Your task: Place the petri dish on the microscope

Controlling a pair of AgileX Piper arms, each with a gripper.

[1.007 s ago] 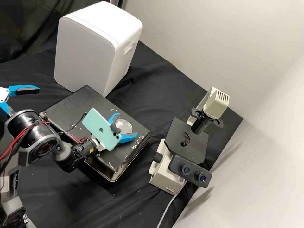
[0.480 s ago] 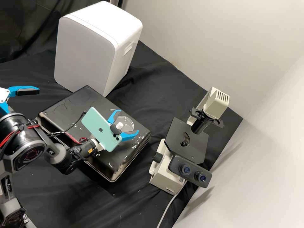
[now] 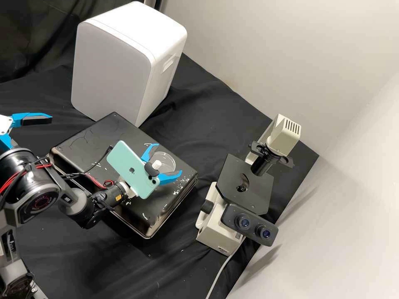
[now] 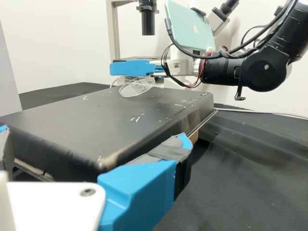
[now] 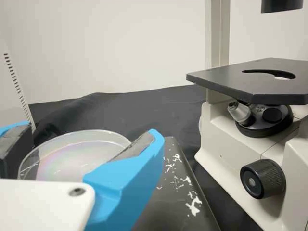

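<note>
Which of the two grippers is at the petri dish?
The right gripper, over the black tray, right at the petri dish; the left gripper hangs beyond the tray's corner.

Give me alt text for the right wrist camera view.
A clear petri dish is held between the right gripper's blue fingers over a scratched black tray. Beside it stands a white microscope with a black stage.

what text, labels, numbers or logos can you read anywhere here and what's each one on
No text here is clear enough to quote.
Mint-green phone on an arm's wrist: a small dark emblem on its back, no letters.
White label low on that arm: print too small to read.
Microscope: a small dark mark low on its pale base, too small to read.
</note>
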